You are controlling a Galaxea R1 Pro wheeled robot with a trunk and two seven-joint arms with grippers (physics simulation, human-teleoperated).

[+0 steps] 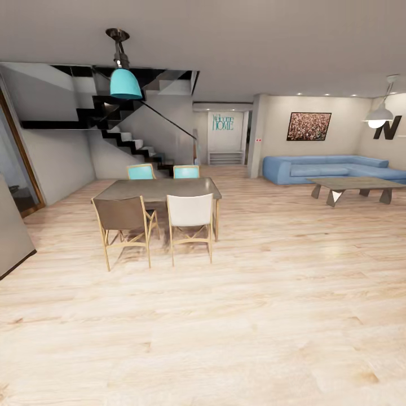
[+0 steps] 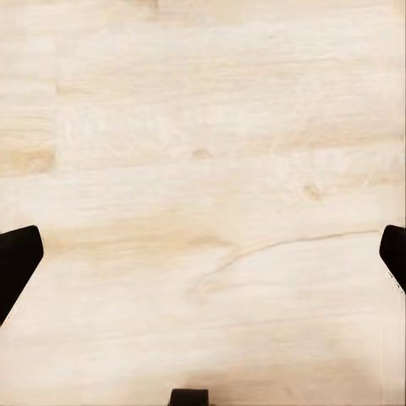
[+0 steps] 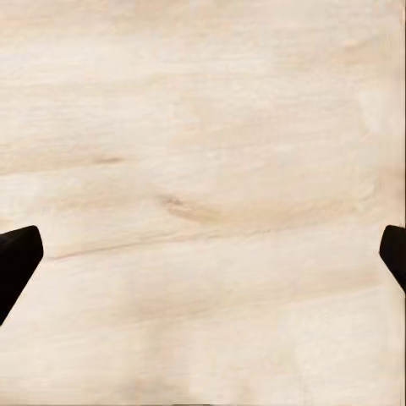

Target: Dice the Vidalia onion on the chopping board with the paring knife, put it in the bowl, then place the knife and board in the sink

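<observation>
I stand in an open living and dining room; the onion, chopping board, paring knife, bowl, sink and countertop are out of view. In the left wrist view my left gripper [image 2: 203,254] is open, its two dark fingertips [image 2: 17,262] far apart over bare light wood floor [image 2: 203,169]. In the right wrist view my right gripper [image 3: 203,254] is open as well, its fingertips [image 3: 17,262] spread wide over the same floor [image 3: 203,169]. Nothing lies between either pair of fingers.
A grey dining table [image 1: 160,189] with several chairs stands ahead at left, a brown chair [image 1: 124,220] and a white chair [image 1: 190,217] nearest. A blue sofa [image 1: 327,168] and low coffee table [image 1: 355,186] are at the right. Black stairs [image 1: 121,135] rise behind. A grey wall edge [image 1: 11,231] is close at left.
</observation>
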